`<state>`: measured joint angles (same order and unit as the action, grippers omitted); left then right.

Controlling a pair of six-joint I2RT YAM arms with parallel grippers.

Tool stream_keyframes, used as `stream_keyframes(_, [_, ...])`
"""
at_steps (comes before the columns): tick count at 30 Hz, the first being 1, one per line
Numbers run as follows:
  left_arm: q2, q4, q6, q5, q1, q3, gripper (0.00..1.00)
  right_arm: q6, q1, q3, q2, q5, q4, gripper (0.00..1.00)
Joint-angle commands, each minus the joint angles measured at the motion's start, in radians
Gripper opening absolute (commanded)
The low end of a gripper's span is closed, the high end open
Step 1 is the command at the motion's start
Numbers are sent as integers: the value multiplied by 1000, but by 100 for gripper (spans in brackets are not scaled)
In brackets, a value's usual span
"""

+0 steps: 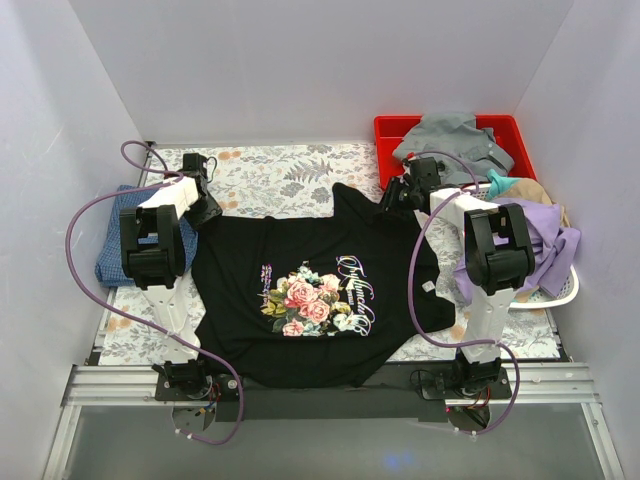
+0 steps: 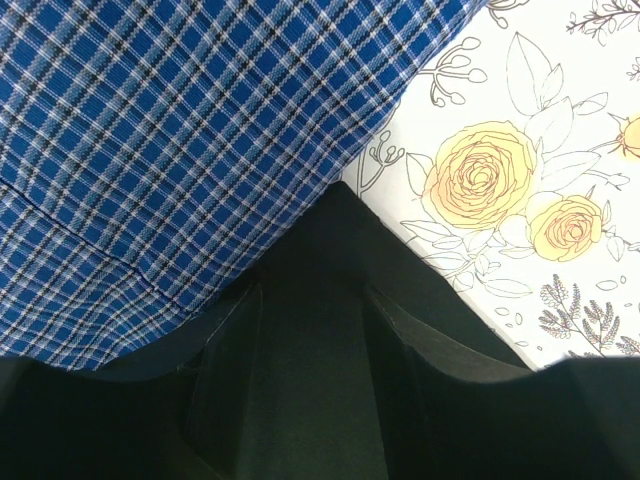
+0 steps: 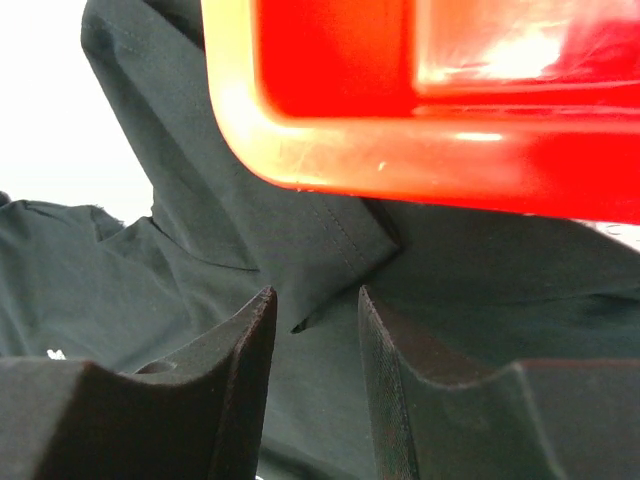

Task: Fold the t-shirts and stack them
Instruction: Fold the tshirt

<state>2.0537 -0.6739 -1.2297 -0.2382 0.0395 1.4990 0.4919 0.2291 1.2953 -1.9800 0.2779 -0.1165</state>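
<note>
Both pincers — left (image 1: pixel 206 207), right (image 1: pixel 398 196) — part open at black t-shirt (image 1: pixel 320 300) corners

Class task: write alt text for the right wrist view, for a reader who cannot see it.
Two dark jaws stand slightly apart around a raised fold of a black shirt. A red bin edge fills the top of the picture, just behind the fold.

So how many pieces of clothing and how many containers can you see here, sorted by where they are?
Black t-shirt with rose print, spread on the table: 1
Blue checked garment, at the left: 1
Grey garment, in the red bin: 1
White basket with a heap of clothes, number unclear: 1
Total: 3 separate garments, 2 containers, plus the heap.
</note>
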Motion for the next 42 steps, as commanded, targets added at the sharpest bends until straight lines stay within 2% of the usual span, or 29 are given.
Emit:
stream_keyframes(1, [5,-12,10,8,11,1,43,-36,-4,48,24,-36,-25,44])
stream_keyframes(11, [-4,-13,16,-9,11,-13,42,-16,-7,101,-65,-28,-31,44])
stream_keyframes(20, [-6,-18,18,-16,11,-11,42,-15,-5,48,10,-68,-46,43])
stream_keyframes(25, [-3,-19,18,-15,11,-8,42,-12,-5,81,0,-86,-84,43])
stream_keyframes(32, [-3,-19,18,-13,11,-8,42,-7,-7,124,-40,-60,-110,43])
stream_keyframes(42, [5,-30,21,-61,11,-19,42,8,-4,137,-100,12,-54,41])
